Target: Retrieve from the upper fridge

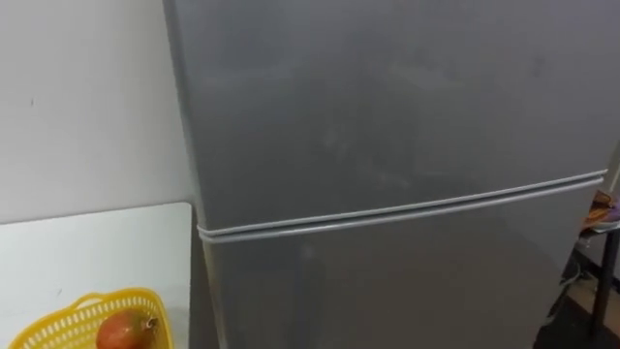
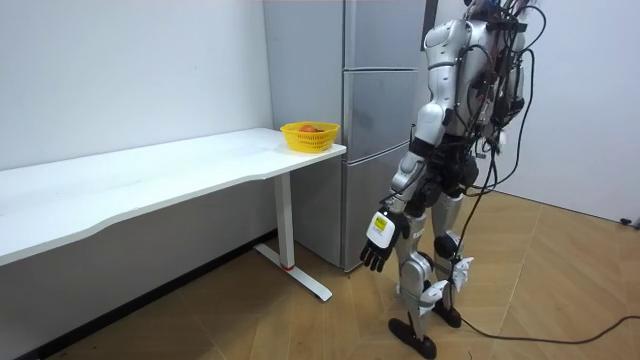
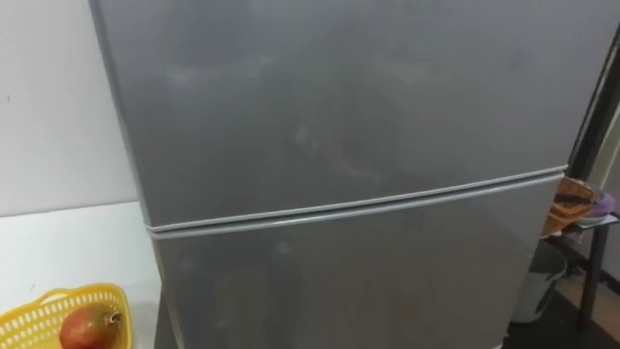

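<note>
1. Well, the robot stands upright on the wood floor (image 2: 560, 250), close in front of the grey fridge (image 1: 387, 145) and facing it, with the white table (image 1: 97, 252) on its left.
2. Its left hand (image 2: 380, 238) hangs low beside its thigh, the dark fingers loose and a little apart, holding nothing.
3. The fridge's upper door (image 1: 387, 97) is closed, and so is the lower door (image 1: 407, 291); a pale seam (image 1: 387, 215) runs between them. Whatever is in the upper compartment is hidden behind that closed door.
4. A yellow lattice basket (image 1: 48, 330) stands on the end of the table nearest the fridge. One red-orange fruit (image 1: 124, 332) lies in it; I cannot tell what kind.
5. Both door fronts are plain grey with faint smudges.
6. To the right of the fridge, something orange and purple (image 3: 579, 204) rests on a dark stand (image 3: 588, 281); too little of it shows to name it.
</note>
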You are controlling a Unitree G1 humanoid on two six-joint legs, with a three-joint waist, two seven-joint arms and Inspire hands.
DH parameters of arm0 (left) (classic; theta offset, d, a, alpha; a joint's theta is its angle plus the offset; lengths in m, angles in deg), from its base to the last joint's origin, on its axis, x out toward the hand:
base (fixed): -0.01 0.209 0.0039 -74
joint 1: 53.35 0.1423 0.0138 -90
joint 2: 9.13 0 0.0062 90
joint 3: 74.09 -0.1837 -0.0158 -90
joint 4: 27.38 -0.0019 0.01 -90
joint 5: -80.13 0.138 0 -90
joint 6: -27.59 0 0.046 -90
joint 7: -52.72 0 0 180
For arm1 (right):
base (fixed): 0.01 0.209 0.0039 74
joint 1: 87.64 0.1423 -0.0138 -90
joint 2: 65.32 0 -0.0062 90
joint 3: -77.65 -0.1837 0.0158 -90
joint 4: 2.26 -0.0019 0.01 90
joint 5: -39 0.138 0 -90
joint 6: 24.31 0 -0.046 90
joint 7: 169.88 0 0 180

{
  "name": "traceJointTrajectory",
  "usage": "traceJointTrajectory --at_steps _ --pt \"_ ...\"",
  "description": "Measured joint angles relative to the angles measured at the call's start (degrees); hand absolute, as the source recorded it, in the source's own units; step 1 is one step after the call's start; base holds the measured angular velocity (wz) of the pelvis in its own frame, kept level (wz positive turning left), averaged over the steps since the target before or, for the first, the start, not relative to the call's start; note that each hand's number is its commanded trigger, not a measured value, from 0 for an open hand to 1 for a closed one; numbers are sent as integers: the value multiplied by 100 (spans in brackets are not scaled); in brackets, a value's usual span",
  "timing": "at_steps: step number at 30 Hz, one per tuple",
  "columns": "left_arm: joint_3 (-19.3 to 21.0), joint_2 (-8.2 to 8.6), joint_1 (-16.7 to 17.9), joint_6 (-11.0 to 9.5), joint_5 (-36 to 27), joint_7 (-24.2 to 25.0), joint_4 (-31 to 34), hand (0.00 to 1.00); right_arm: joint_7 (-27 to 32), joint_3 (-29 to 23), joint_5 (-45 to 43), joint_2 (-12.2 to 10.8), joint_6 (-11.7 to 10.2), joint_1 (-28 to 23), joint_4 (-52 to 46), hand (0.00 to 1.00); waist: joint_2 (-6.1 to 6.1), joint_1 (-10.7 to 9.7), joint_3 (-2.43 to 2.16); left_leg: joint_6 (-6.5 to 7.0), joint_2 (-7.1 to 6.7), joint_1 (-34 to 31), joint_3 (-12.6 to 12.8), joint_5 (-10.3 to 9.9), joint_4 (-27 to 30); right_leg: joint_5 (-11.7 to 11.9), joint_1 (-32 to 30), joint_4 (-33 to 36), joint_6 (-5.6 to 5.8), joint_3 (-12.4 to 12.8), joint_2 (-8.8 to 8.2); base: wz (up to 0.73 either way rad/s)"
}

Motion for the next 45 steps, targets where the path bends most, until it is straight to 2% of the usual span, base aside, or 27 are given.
traceJointTrajectory --at_steps 3,7,9,13,15,18,20,25,27,30,36,41,45 --pt "-20 47 -7 -4 19 7 18 0 -357 208 11 -164 69 19 1103 0 16 -3 2 1 -26 0 -2 -1 26 -38 -24 -5 20 -18 -14 5" --pt "12 37 -26 4 20 8 26 0 -856 405 -69 -192 188 112 2095 0 15 17 6 13 -35 18 6 -8 8 -38 -31 2 24 17 -19 -4" --pt "-18 39 -27 57 23 19 45 0 -1162 650 -289 -197 348 177 2665 0 16 10 28 14 -41 13 7 -9 4 -41 -26 -7 27 2 -19 0" --pt "-39 94 -57 241 69 18 34 0 -1621 967 -579 -206 610 207 3232 0 13 32 36 17 -55 33 -20 -11 6 -51 50 -28 35 -31 -28 5" --pt "-58 111 -79 346 96 19 13 0 -1938 1217 -1131 -216 812 202 3518 0 16 26 39 23 -85 93 -132 -15 -9 -93 150 -53 54 -119 -53 21" --pt "-128 111 -121 428 136 17 14 0 -2257 1646 -1758 -243 1069 207 3528 0 45 161 44 36 -90 114 -161 -31 -19 -107 167 -101 67 -155 -58 10" --pt "-186 110 -157 478 199 12 12 0 -2419 1751 -2044 -251 1185 314 3531 0 52 207 44 38 -97 102 -184 -32 -22 -106 190 -101 69 -182 -62 9" --pt "-639 111 -341 585 242 37 -107 0 -2635 1960 -2347 -266 1193 698 3519 0 72 228 58 40 -124 108 -283 -31 6 -103 286 -113 81 -281 -80 11" --pt "-778 116 -461 636 313 113 -102 0 -2773 2148 -2405 -266 1186 894 3471 0 98 336 75 40 -121 108 -283 -31 -8 -104 283 -121 80 -275 -73 0" --pt "-913 140 -543 678 354 134 -100 0 -2961 2409 -2419 -267 1170 1124 3471 0 137 355 100 40 -124 100 -296 -31 0 -105 292 -128 78 -300 -75 3" --pt "-933 147 -564 713 470 230 -97 0 -3174 2686 -2206 -248 1132 1196 3467 0 126 486 106 36 -120 70 -302 -34 -4 -105 292 -192 76 -289 -62 0" --pt "-1008 171 -554 782 506 378 -93 0 -3239 2766 -1991 -245 1120 1167 3475 0 119 484 98 35 -121 48 -317 -34 5 -105 293 -201 75 -298 -61 3" --pt "-993 172 -545 783 513 424 -100 0 -3239 2726 -1937 -271 1101 1139 3500 0 77 483 112 35 -122 68 -321 -34 7 -104 313 -193 73 -291 -60 0"
